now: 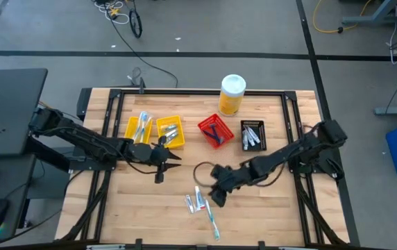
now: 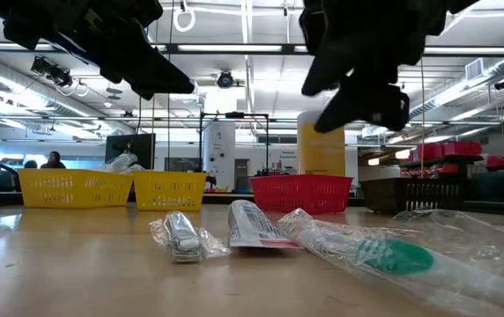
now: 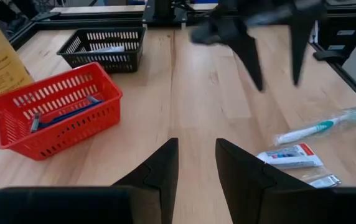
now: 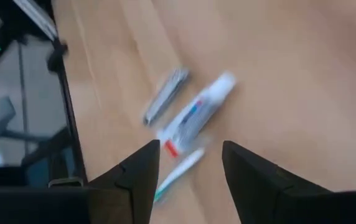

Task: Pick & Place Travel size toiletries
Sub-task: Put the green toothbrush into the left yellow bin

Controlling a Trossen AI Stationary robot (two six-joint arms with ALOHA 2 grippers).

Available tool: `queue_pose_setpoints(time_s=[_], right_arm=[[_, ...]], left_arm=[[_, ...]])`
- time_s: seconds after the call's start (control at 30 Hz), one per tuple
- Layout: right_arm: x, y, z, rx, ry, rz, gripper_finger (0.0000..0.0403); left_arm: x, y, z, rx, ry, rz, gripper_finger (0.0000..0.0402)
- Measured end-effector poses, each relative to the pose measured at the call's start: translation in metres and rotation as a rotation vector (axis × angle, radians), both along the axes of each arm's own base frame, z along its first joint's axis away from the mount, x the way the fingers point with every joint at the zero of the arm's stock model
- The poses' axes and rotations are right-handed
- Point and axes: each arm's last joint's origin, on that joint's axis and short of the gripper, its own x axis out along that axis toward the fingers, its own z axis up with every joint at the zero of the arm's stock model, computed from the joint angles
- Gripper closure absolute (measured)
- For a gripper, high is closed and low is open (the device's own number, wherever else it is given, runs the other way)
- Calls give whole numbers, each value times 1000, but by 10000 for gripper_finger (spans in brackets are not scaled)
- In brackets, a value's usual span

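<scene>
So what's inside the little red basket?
The red basket holds a blue-handled item, probably a razor, lying slanted inside. The basket's mesh wall hides whatever lies flat on its floor. Neither the left gripper nor the right gripper is near it.

You have four bins: two yellow (image 1: 139, 128) (image 1: 170, 130), one red (image 1: 215, 130), one black (image 1: 252, 135); one canister (image 1: 231, 94); three loose toiletries (image 1: 200, 203).

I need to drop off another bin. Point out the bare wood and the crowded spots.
Bare wood lies on the table right of the toothbrush, and at the near-left corner below the left gripper. The back row is crowded: two yellow bins, red bin, black bin. The right gripper hangs over the loose toothpaste tube.
</scene>
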Motion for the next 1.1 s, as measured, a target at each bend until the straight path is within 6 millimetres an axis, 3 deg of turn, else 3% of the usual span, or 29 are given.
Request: queue_pose_setpoints(time_s=[0.2, 0.4, 0.73, 1.1], right_arm=[[16, 25, -13, 186, 239, 10, 227], [23, 41, -20, 330, 312, -54, 217], [28, 61, -51, 418, 366, -142, 214], [27, 61, -66, 386, 419, -161, 227]], left_arm=[[0, 0, 1, -2, -6, -1, 287], [0, -2, 1, -26, -6, -45, 287], [0, -2, 1, 8, -3, -79, 287], [0, -2, 1, 20, -5, -84, 287]])
